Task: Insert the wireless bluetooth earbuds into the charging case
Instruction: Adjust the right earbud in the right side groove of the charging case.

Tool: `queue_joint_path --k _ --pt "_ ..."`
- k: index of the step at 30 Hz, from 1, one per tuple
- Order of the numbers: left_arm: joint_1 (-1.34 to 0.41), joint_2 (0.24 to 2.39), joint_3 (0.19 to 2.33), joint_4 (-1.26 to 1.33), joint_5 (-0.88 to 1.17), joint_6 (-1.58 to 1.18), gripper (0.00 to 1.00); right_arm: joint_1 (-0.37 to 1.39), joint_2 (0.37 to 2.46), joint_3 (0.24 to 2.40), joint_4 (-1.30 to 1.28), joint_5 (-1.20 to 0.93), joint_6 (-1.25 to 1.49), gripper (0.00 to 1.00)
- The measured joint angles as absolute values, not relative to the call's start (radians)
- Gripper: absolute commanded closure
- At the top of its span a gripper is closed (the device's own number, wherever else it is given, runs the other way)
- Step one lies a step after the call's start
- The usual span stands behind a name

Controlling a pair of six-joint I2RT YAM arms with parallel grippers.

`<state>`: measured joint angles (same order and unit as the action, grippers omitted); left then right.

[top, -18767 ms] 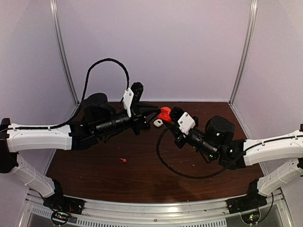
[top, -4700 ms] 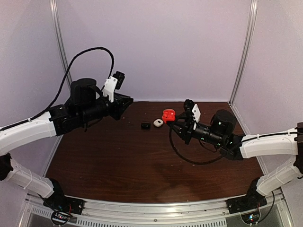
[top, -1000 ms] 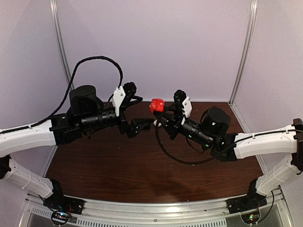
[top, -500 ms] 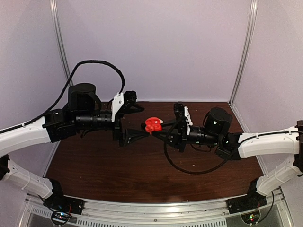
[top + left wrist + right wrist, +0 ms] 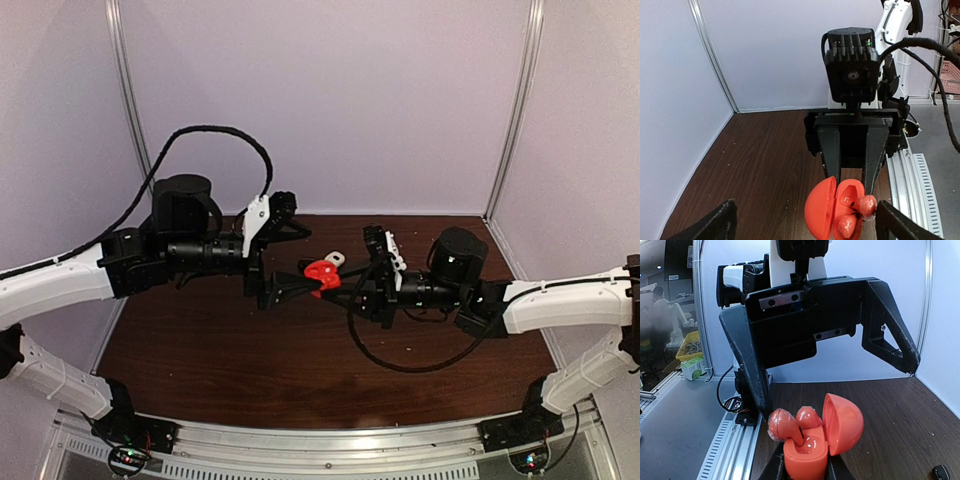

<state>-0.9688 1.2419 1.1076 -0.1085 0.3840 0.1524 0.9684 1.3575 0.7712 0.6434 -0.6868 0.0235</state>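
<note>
case (image 5: 807, 455) | right pincer (image 5: 805, 466) clamped | mouth faces left pincer (image 5: 837, 390) | earbuds (image 5: 784, 426) stems inward

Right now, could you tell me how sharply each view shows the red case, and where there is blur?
Top external: soft, the red case is only a small blob, its contents unreadable. Left wrist: case crisp, but cropped by the bottom edge. Right wrist: case sharp, with a soft sheen on its lid; the room at far left is out of focus.

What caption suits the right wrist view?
Right gripper holds the open red case with two red earbuds before the open left gripper.
</note>
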Motion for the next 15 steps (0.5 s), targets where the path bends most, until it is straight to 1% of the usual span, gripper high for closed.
queue_joint_path --k 8,15 --pt "-0.969 1.262 1.109 -0.109 0.366 0.128 0.02 0.963 1.358 0.772 0.638 -0.688 0.026 1.00" --pt "-0.969 1.275 1.119 -0.107 0.358 0.109 0.05 0.957 1.361 0.775 0.638 -0.687 0.029 1.00"
